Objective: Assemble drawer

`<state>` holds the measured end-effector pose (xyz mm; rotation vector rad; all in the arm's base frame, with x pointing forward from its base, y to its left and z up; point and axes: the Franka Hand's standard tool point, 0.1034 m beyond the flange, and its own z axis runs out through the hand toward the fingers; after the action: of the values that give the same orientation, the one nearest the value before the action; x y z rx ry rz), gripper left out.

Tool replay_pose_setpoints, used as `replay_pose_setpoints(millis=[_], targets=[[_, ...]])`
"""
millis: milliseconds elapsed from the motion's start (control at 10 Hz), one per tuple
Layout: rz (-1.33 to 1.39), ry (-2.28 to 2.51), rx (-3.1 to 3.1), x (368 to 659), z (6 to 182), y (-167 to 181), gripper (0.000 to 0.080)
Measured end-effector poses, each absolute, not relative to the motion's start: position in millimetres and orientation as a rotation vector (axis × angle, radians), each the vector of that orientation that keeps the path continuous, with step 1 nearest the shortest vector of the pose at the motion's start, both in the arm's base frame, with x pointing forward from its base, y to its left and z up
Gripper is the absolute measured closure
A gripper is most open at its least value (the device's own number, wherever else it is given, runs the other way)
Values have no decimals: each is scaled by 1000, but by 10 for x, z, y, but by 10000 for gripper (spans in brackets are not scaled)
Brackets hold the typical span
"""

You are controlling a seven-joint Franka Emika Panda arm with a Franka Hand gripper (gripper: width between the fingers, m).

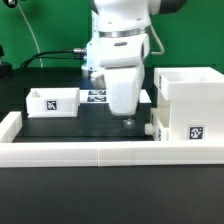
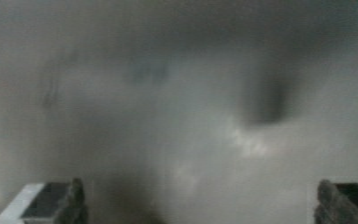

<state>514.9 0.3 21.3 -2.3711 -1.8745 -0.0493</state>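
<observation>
The large white hollow box (image 1: 192,92) of the drawer stands at the exterior view's right, with a tag on its front. A small knob (image 1: 150,128) sticks out low on its left side; I cannot tell whether that is a tray set in the box. A small white tray (image 1: 54,100) with a tag lies at the exterior view's left. My gripper (image 1: 127,116) points down between them, close to the knob. In the wrist view the gripper (image 2: 202,205) is wide open and empty, and only a blurred grey surface shows between the fingers (image 2: 55,203).
A low white wall (image 1: 90,152) runs along the front of the black table and turns up the left side. The marker board (image 1: 97,96) lies behind my gripper. A green backdrop and black cables are at the back left.
</observation>
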Motion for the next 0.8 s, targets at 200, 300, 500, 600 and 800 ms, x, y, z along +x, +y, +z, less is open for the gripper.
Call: replay_pose_setpoints(millis=[200,300,500,600,800], targets=[[-33,-1844,-2397,4953,252,-243,151],[-28,-1834,-2408,4833,282,-368,151],[-29,-1802,-2449,4663,390,-536,151],[-35,-1786,-2479,4564,489,-610,151],[-37,-1754,-2516,4457,580,-697,151]])
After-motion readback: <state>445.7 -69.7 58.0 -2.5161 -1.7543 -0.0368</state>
